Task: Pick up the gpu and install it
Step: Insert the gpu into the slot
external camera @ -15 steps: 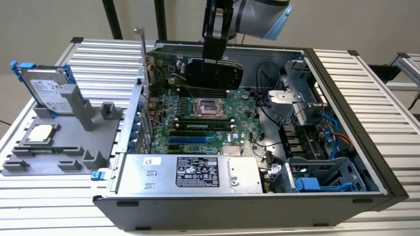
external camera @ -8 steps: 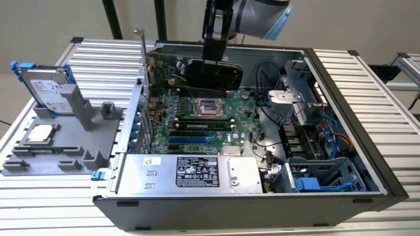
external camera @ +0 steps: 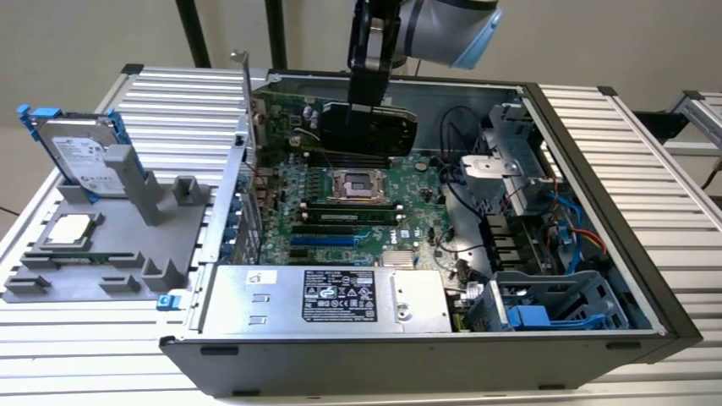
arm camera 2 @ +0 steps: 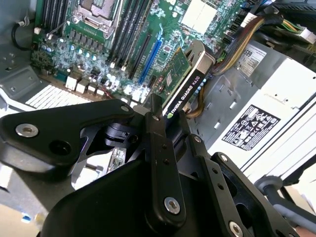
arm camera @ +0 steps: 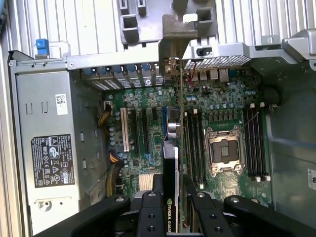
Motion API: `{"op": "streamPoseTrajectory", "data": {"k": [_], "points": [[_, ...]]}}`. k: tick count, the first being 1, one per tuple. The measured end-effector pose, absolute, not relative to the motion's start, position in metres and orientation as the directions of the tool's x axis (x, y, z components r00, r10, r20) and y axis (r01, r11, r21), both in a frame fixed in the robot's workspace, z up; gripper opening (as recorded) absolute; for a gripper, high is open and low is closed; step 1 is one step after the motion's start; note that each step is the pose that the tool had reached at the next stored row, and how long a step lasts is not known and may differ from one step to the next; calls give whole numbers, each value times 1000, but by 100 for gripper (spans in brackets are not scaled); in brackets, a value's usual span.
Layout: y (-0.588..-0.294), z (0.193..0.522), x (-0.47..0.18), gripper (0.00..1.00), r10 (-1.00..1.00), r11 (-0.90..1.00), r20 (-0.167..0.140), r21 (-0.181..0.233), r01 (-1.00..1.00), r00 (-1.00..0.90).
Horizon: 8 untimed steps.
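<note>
gpu (arm camera 2: 183,88) | gripped in hand (arm camera 2: 165,121) | above motherboard (arm camera: 148,128)

Grey arm (external camera: 434,25), blue joint cap; black end effector (arm camera 2: 165,129), silver screws.

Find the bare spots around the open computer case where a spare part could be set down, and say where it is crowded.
Free: the ribbed table at the exterior view's right of the case, and its front strip below the grey fixture. Crowded: inside the case, where the gripper holds the gpu above the motherboard, and the fixture itself, carrying the hard drive.
</note>
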<state>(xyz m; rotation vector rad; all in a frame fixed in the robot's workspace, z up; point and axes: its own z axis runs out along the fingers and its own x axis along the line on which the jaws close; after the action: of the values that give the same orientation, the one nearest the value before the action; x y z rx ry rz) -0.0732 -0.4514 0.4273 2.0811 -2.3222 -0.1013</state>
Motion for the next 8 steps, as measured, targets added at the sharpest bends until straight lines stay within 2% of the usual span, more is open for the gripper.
{"op": "streamPoseTrajectory", "data": {"k": [8], "points": [[-451,425,-73,0,-994,108,-27,63,-992,-110]]}}
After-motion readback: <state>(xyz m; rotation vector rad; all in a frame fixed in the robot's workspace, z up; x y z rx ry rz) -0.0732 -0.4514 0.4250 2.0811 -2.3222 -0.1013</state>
